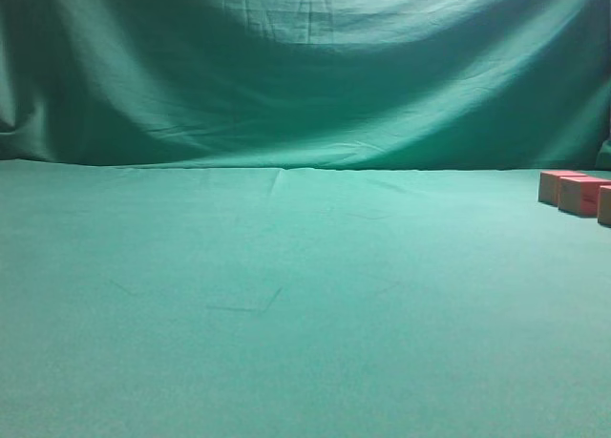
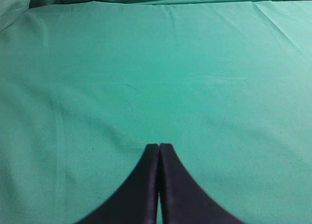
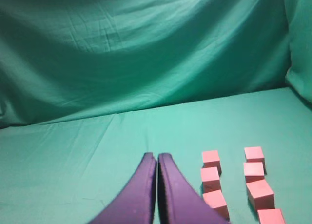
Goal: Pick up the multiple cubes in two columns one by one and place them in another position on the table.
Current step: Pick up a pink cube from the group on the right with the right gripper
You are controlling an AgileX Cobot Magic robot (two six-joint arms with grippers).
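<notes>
We see the small reddish-pink wooden cubes (image 3: pixel 238 181) standing on the wide flat table covered in smooth green cloth (image 3: pixel 122 146), laid out in two columns that run away from the right wrist camera toward the draped, wrinkled green cloth backdrop (image 3: pixel 146 53). In that view the left column shows three cubes and the right column four, with the nearest ones cut off by the bottom edge, so we cannot tell the full count. A clear strip of cloth separates the two columns, and within each column the cubes sit close to one another, some slightly turned. In the exterior view only three of the cubes (image 1: pixel 576 192) appear, at the far right edge of the table (image 1: pixel 286 295), the rest lying outside the picture. The right gripper (image 3: pixel 157 158), with dark purple-tinted fingers, has its fingertips pressed together and holds nothing; it hangs just left of the left column, apart from the cubes. In the left wrist view the left gripper (image 2: pixel 159 147), with dark fingers, also has its tips closed against each other with nothing between them, above bare green cloth (image 2: pixel 156 77).
</notes>
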